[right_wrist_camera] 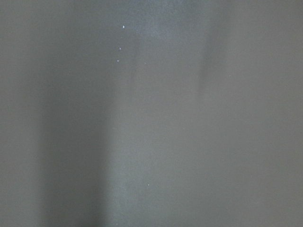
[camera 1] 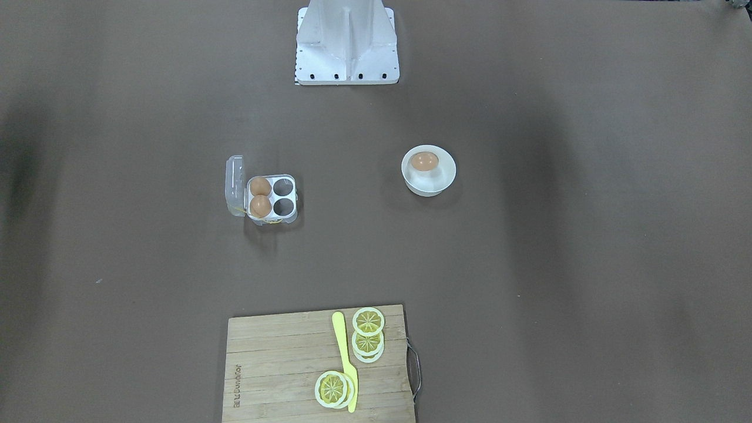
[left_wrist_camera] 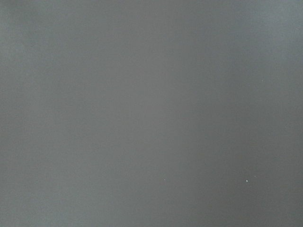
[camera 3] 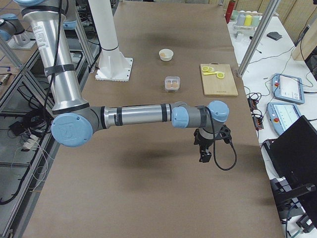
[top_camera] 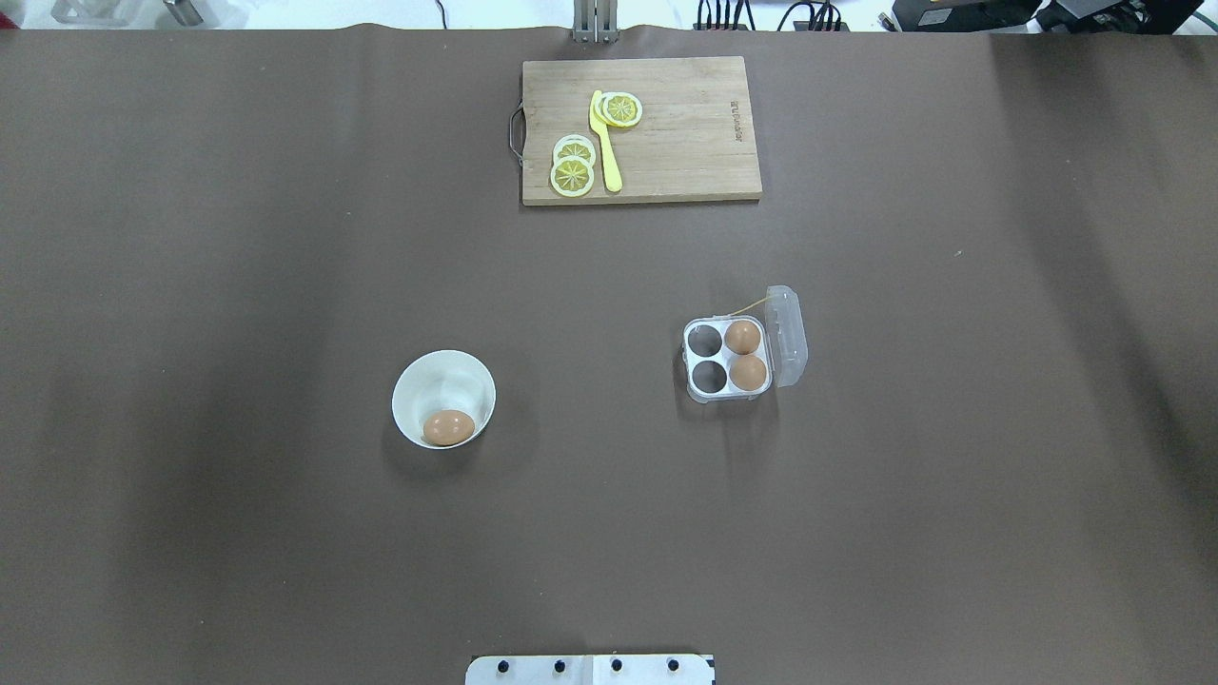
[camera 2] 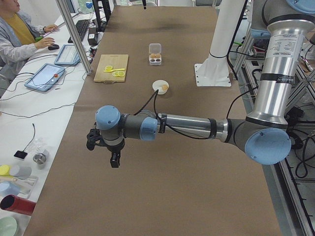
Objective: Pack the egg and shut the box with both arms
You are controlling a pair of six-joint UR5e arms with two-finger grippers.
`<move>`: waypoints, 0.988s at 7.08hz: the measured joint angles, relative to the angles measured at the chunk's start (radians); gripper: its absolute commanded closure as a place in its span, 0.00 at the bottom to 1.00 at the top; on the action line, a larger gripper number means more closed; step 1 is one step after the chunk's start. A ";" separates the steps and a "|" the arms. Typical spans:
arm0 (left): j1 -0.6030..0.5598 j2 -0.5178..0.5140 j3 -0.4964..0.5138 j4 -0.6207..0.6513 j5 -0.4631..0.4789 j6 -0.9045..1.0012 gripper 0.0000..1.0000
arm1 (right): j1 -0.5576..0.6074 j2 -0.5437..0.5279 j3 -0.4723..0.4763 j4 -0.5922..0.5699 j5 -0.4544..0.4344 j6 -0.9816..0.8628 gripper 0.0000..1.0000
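Observation:
One tan egg lies in a round white bowl, which also shows in the overhead view. The clear box stands open with its lid folded outward. Two eggs fill the cells by the lid, and the other two cells are empty. My left gripper hangs over bare table far from the bowl, and my right gripper far from the box. Both show only in the side views, so I cannot tell whether they are open. Both wrist views show only the table cover.
A wooden cutting board with lemon slices and a yellow knife lies at the far edge. The white base bracket stands at the robot's side. An operator sits at a side desk.

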 measured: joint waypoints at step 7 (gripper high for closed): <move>0.003 0.002 -0.002 -0.001 0.010 -0.006 0.02 | 0.000 -0.007 0.003 0.000 0.000 0.010 0.00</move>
